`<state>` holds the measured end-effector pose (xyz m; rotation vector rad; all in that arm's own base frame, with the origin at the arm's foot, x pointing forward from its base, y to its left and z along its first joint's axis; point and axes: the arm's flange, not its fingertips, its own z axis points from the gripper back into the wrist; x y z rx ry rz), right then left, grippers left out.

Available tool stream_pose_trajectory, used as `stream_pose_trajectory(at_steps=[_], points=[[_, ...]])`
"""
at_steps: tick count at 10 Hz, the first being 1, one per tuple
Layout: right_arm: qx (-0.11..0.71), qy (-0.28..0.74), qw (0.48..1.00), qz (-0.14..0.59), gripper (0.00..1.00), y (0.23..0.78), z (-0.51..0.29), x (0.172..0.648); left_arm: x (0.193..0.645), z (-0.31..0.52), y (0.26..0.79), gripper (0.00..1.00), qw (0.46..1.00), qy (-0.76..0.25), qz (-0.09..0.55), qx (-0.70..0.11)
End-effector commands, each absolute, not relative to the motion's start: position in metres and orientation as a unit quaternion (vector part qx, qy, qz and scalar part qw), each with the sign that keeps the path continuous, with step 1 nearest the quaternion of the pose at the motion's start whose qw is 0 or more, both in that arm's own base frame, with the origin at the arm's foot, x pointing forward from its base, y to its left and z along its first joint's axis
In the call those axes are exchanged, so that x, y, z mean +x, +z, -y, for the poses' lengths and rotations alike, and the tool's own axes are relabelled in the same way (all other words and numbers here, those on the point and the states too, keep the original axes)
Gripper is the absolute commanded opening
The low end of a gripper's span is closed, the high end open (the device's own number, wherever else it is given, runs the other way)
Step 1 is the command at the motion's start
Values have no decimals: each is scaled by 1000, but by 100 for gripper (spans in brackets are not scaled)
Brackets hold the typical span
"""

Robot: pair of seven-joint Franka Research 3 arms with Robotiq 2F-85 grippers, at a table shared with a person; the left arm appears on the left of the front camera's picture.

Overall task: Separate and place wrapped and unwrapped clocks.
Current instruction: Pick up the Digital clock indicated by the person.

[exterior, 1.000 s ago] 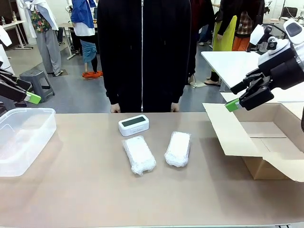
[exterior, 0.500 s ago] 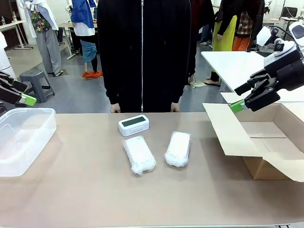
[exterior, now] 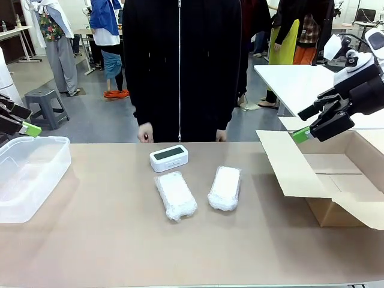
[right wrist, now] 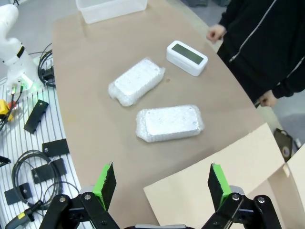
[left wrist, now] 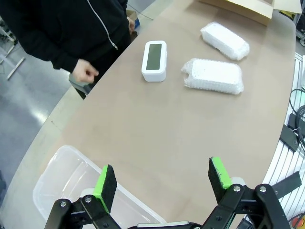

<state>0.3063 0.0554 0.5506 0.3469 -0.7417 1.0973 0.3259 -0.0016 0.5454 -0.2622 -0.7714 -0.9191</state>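
Backing off toward the table ends over the last second, both empty, jaws apart: left gripper (exterior: 24,120) by clear tub (exterior: 36,144), right gripper (exterior: 305,123) above cardboard box (exterior: 336,210); bare clock (exterior: 168,158), left wrapped clock (exterior: 176,195), right wrapped clock (exterior: 225,187) unsorted mid-table; open tabletop around them, box flap (exterior: 288,165) nearest edge.

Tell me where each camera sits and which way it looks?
Front: between the arms, looking across the table at the person; open left end effector and right end effector show at the sides.
Left wrist: above the tub, looking down the table; its own pads at the bottom.
Right wrist: above the box, looking down at the table; own pads below.
Shared: all three show the bare clock and both wrapped clocks.
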Motion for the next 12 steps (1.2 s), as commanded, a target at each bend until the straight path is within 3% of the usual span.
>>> stream_pose_trajectory(at_steps=[1, 12], points=[[171, 506, 772, 345, 100, 551, -55, 306, 327, 3, 547, 100, 818, -424, 368, -123], [171, 506, 772, 345, 100, 551, -55, 306, 327, 3, 547, 100, 818, -424, 368, -123]])
